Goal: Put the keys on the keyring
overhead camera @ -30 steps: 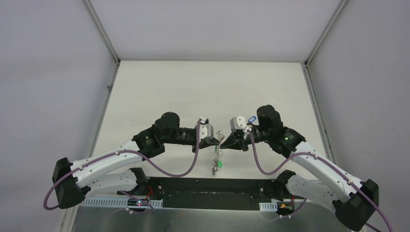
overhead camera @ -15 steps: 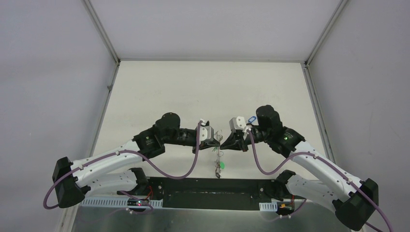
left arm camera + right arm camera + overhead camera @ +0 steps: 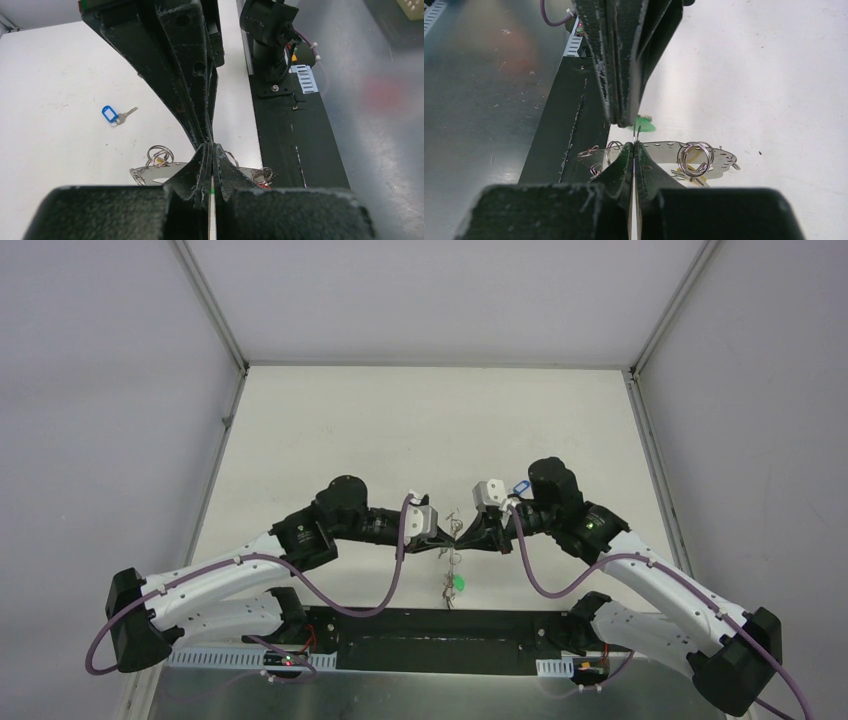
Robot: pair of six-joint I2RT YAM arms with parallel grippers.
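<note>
At the table (image 3: pixel 330 440) centre, left gripper (image 3: pixel 210 150) and right gripper (image 3: pixel 633 147) meet tip to tip, each pinched shut on the keyring (image 3: pixel 454 552). A green tag (image 3: pixel 456 583) dangles at its 6 o'clock.

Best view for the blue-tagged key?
Left wrist: the blue-tagged key lies unobstructed on the table, tag and blade both distinct. Top external shows only its blue tag as a speck beside the right arm. Right wrist doesn't show it.

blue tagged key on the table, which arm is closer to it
Right. The blue-tagged key lies just beside the wrist of the right arm; the left arm is across the keyring from it, well apart.
</note>
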